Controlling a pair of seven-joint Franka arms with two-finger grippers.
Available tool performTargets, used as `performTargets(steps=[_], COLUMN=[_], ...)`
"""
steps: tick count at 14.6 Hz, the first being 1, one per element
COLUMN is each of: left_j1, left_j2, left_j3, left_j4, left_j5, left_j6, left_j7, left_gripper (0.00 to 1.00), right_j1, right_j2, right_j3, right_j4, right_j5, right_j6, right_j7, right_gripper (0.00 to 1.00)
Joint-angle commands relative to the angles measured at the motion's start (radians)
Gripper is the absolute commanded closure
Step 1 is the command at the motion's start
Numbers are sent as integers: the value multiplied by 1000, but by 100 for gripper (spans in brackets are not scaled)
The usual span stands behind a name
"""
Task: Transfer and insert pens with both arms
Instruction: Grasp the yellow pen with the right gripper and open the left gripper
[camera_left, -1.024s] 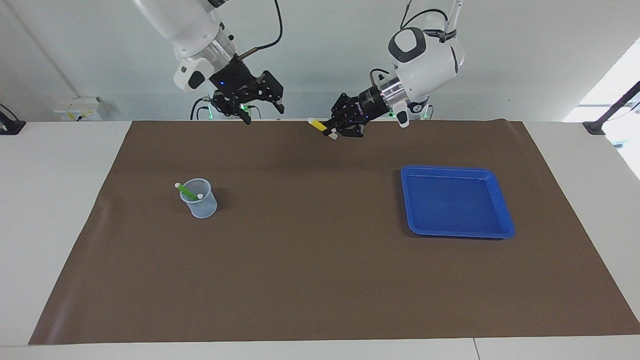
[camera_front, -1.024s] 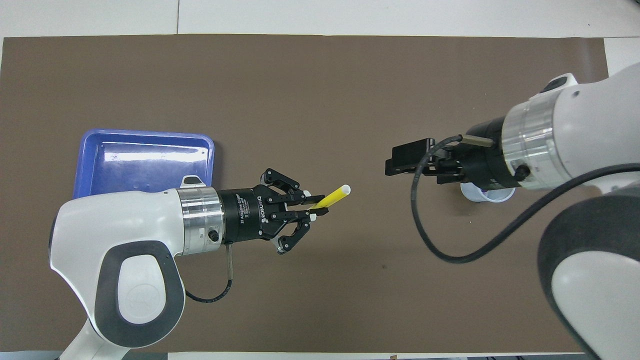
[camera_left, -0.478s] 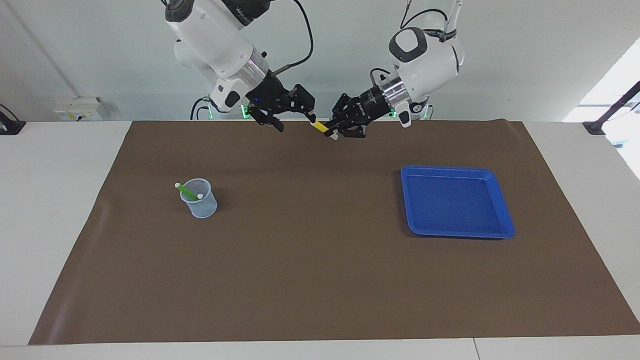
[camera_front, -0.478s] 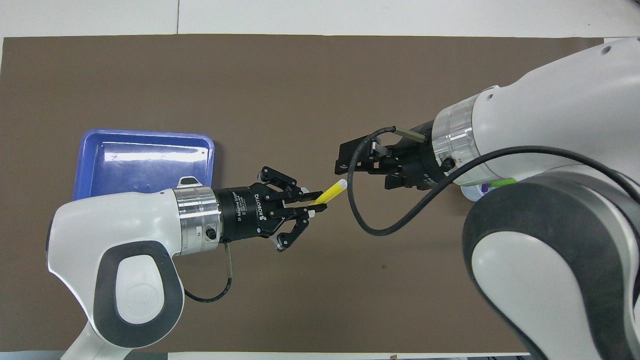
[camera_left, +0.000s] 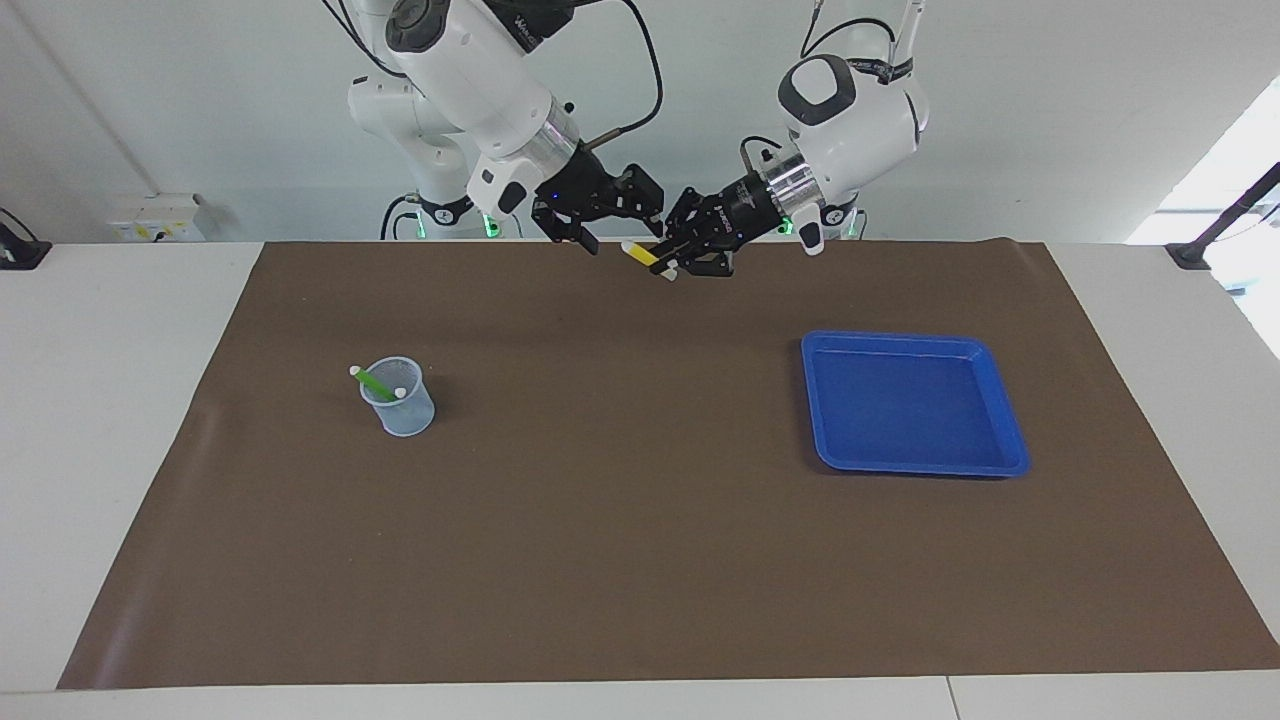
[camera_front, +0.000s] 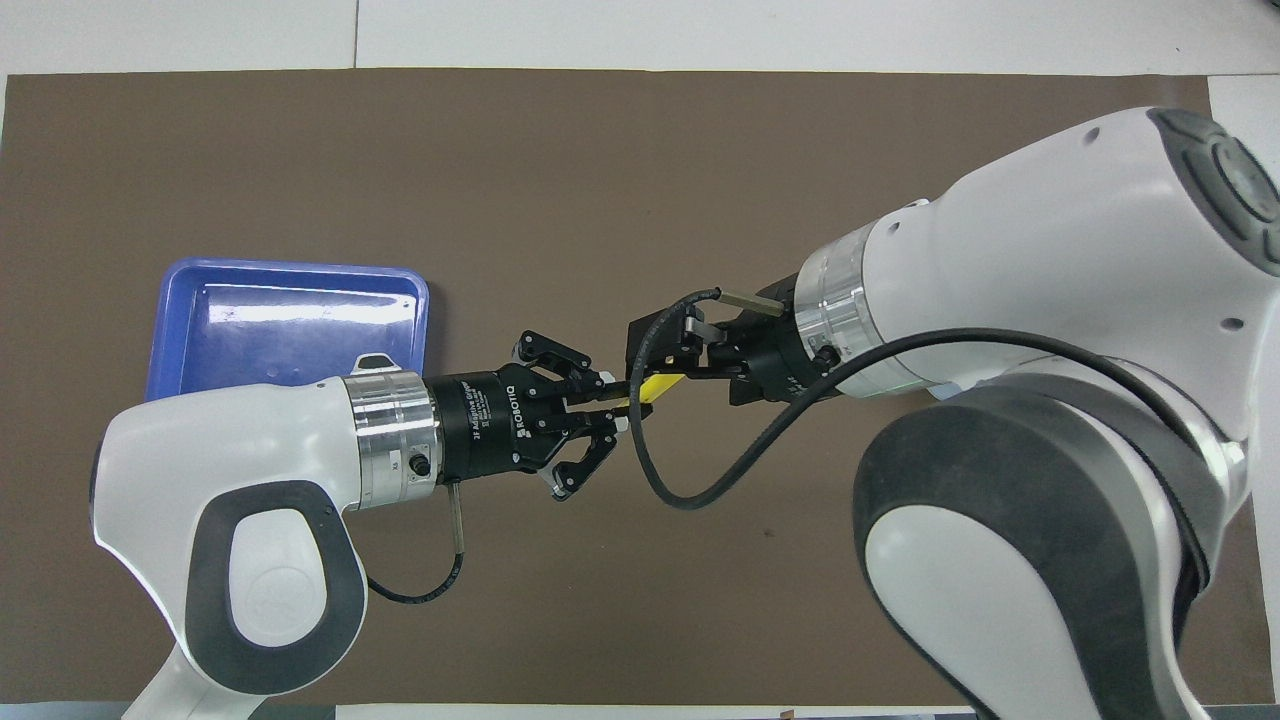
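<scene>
Handover is turning on one relation: the yellow pen (camera_left: 640, 253) is sticking out of the left gripper (camera_left: 668, 258) with its pale tip aimed at the right gripper (camera_left: 607, 228), and that tip is sitting right at the mouth of the right one's fingers. Both grippers are hanging over the brown mat (camera_left: 620, 560) about halfway from front to back, about midway between the two ends. The pen's long axis is tilting up toward its free end, running along the line between the two wrists, slightly slanted in the overhead view. The left gripper is clamping the pen by its rear end, fingertips together on it. The right gripper's fingers are standing wide apart, one on either side of the pen's free end, not yet pinching it as far as I can judge.

Left arm (camera_front: 240, 500) is reaching in low and level; right arm (camera_front: 1040, 330) is bending across from its own end, wrist pointing at the other gripper.

Green pen (camera_left: 375, 383) is already leaning in the cup (camera_left: 400, 400) toward the right arm's end; a second pale tip is showing beside it. The blue tray (camera_left: 1010, 440) is lying toward the left arm's end.
</scene>
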Motion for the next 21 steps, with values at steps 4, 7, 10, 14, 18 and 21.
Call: performTargets(steps=[4,7,10,14,18,21], left_j1=[-10,-10,-10,-10,-10,-10], left_j2=[-33,-33,-33,-33,-33,-33], left_j3=[8,8,8,8,8,8], left_j4=[-32,-32,-32,-32,-32,-32], left_j5=[-21,-21,-21,-21,-21,-21], left_j6=[14,14,15,15,27,31], left_j7=[-21,-21,-21,-23,-24,-36], left_gripper=[100,100,100,100,100,100], right_j1=[-10,-4,-2,-2,-2,-2], right_j2=[3,3,3,3,3,3], right_j3=[21,29,29,29,29,29], right_j4=[-5,-5,-5,-7,-8,-8], right_j5=[-52,-52,-52,-54,-54,-55], right_j6=[42,50,66,79,80,80], right_j7=[3,6,3,0,0,-2], right_gripper=[4,11,38,47,77,100])
